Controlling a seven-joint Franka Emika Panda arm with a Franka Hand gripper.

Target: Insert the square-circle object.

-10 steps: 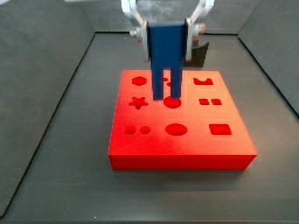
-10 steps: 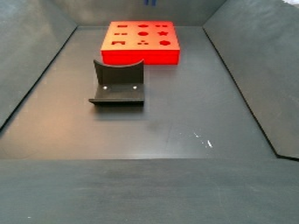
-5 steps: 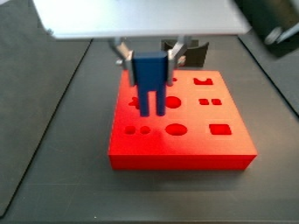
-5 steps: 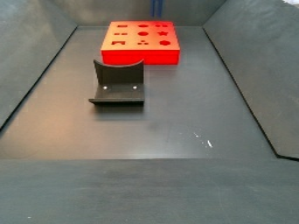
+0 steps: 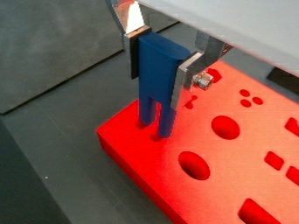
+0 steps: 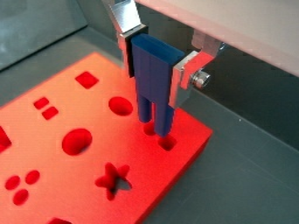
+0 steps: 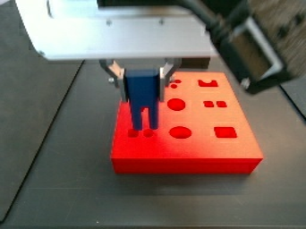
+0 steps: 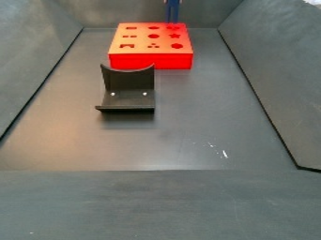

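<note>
Pincer [image 5: 160, 54] gripping square-circle object [image 5: 156, 83], leg tips just above red board [image 5: 216, 162].

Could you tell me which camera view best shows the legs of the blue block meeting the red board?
A wrist view: the blue block, held in the gripper, has both legs at the red board's holes. One side view shows this smaller; another shows only the block's tip.

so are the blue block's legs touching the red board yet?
Not yet. In both wrist views the square-circle object, clamped in the gripper, has its peg legs ending just above the two small holes at the red board's edge, with a small gap visible.
</note>
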